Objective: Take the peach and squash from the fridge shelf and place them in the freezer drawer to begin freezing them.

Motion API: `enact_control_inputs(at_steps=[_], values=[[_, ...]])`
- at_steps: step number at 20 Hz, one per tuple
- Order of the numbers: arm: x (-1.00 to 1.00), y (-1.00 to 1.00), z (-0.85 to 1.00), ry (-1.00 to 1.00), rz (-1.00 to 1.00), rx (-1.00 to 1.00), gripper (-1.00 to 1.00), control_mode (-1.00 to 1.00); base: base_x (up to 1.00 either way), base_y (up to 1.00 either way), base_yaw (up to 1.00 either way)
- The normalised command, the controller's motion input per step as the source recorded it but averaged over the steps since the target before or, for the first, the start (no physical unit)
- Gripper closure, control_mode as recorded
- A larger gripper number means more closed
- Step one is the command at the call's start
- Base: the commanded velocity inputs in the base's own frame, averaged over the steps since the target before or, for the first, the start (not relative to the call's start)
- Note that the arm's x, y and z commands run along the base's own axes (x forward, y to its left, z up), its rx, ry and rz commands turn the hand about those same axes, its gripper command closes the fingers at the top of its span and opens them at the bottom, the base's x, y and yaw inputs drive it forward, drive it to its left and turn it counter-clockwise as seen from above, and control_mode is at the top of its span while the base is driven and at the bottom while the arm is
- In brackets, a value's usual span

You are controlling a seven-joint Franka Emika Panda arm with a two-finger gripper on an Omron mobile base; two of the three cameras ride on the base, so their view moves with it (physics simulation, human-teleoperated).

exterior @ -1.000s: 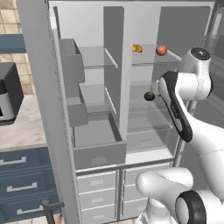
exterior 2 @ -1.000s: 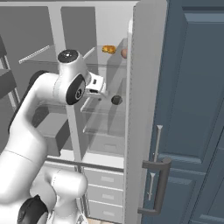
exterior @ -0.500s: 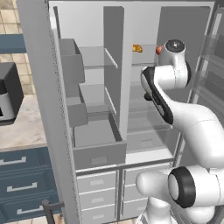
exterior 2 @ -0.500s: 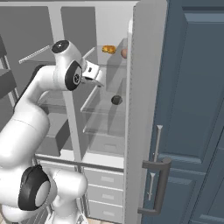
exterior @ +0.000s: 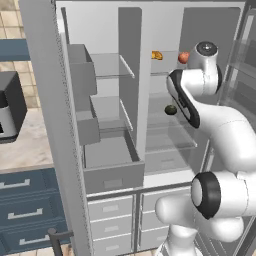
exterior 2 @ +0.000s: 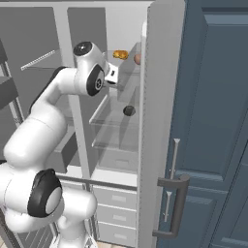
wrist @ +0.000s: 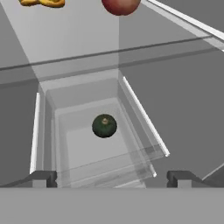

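Hand view, nearest first: two small dark finger tips [wrist: 43,178] stand at the bottom edge, far apart, nothing between them; gripper [wrist: 111,179] wide open and empty.

Beyond the tips, toward 12 o'clock, a clear glass fridge shelf [wrist: 144,118] carries the small round dark green squash [wrist: 104,126], alone near its middle, well apart from both tips.

Further on, upper shelf: small round red-orange peach [wrist: 121,5] at 12 o'clock, cut by the frame edge; orange-yellow lumpy item [wrist: 43,3] at 11 o'clock, near the peach but apart.

Left base view: white arm reaches into the open grey fridge [exterior: 55,125]. Squash [exterior: 171,109] on the middle shelf, just at 9 o'clock of the forearm. Peach [exterior: 183,57] on the top shelf, close beside the wrist; lumpy item [exterior: 157,55] at 9 o'clock of it. The wide plain grey freezer drawer [exterior: 114,172] stands pulled out at 7 o'clock of the squash, interior bare where visible.

Right base view: squash [exterior 2: 129,111] below the hand; peach [exterior 2: 137,58] partly behind the grey fridge door [exterior 2: 203,126].
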Motion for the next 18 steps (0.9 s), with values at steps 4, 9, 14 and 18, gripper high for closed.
enact_control_inputs(at_steps=[4, 9, 14, 18], values=[[0.46, 0.00, 0.00, 0.00, 0.00, 0.00, -1.00, -1.00, 0.00, 0.00, 0.00], [0.39, -0.04, 0.00, 0.00, 0.00, 0.00, -1.00, -1.00, 0.00, 0.00, 0.00], [0.34, -0.07, 0.06, -0.02, 0.00, 0.00, -1.00, -1.00, 0.00, 0.00, 0.00], [0.11, -0.06, 0.46, -0.12, 0.00, 0.00, -1.00, -1.00, 0.00, 0.00, 0.00]])
